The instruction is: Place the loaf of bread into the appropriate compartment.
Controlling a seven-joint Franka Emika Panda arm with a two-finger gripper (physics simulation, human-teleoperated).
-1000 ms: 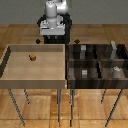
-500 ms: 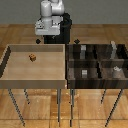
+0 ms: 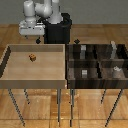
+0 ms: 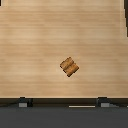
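In the exterior view the loaf of bread (image 3: 33, 57) lies alone in the tan tray (image 3: 10, 80) at frame left, small grey blocks (image 3: 84, 73) filling the dark bin (image 3: 75, 85) at right — its near-left compartment (image 3: 92, 79) holds one — while the wrist view shows the loaf (image 4: 69, 67) on bare wood, the tool (image 4: 63, 103) spread.

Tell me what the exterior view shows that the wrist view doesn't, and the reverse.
Only the exterior view shows the arm, the dark four-cell bin with small grey blocks in its cells, and the tray's raised walls and the stand legs. Only the wrist view shows the loaf of bread close up, with a groove across its top, and two dark tips at the picture's edge that may be the fingertips; open or shut is unclear. Both show the loaf lying free on the light tan tray, nothing gripping it.
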